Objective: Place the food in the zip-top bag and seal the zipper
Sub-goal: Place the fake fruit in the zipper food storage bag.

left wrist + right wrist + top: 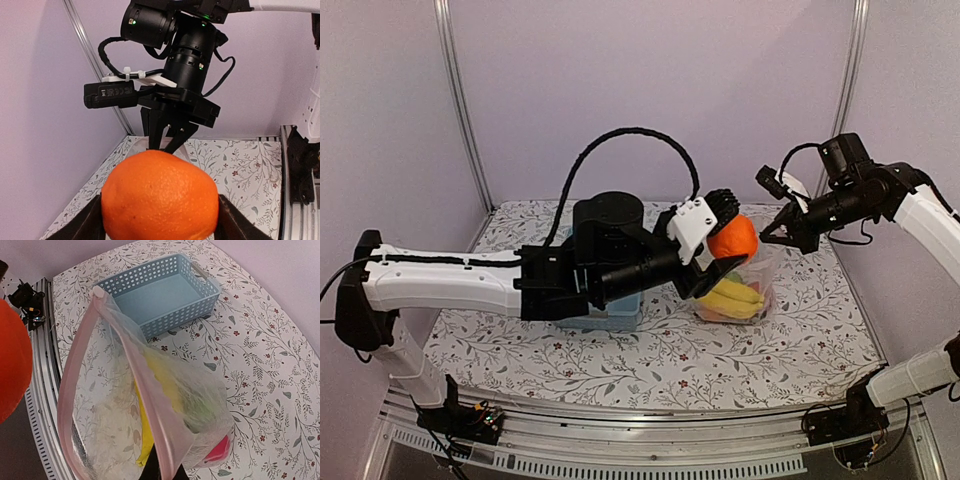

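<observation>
My left gripper (728, 245) is shut on an orange (733, 238), holding it just above the mouth of the zip-top bag (763, 272). In the left wrist view the orange (160, 197) fills the space between the dark fingers (87, 220). My right gripper (162, 471) is shut on the bag's pinkish zipper rim (145, 395) and holds the mouth up and open. Inside the bag (105, 430) lie yellow bananas (145, 440), a green piece (200, 407) and a red piece (220, 450). The orange (12, 365) shows at the left edge of the right wrist view.
The light-blue slatted basket (160, 292) stands on the floral cloth (650, 360) left of the bag, and no food shows in it. My left arm hides much of the basket (610, 312) from above. Metal rails (650, 445) run along the table's near edge.
</observation>
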